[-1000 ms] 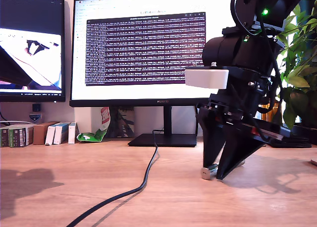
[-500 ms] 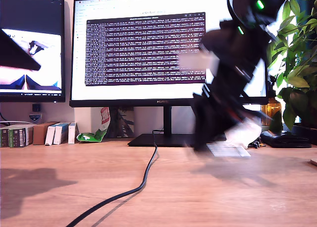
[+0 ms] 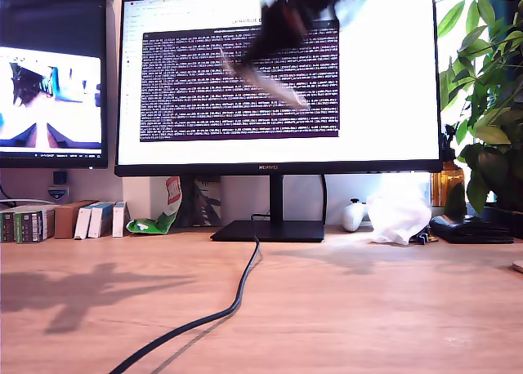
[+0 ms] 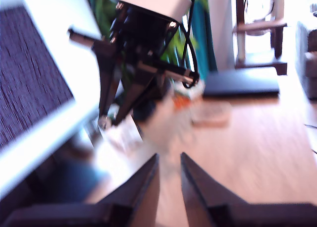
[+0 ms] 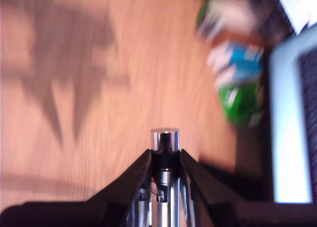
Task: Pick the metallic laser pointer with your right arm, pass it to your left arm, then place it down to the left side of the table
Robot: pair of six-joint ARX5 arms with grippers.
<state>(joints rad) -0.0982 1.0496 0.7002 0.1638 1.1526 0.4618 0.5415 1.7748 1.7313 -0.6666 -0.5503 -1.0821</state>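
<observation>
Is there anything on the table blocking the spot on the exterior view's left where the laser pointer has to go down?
Nothing visible does. My second gripper holds the pointer up in the air; the table there shows only shadows, and the black cable runs nearer the middle.

You are looking at an office-type computer desk, possibly in a home. A wooden table (image 3: 368,309) carries two lit monitors: the large one (image 3: 278,80) fills with terminal text, the second (image 3: 53,72), at the exterior view's left, shows a camera feed. A black cable (image 3: 221,309) trails across the wood, small boxes (image 3: 61,220) line the wall, a leafy plant (image 3: 490,96) stands at the exterior view's right, and the first wrist view shows blurred furniture (image 4: 260,31) beyond the desk.
</observation>
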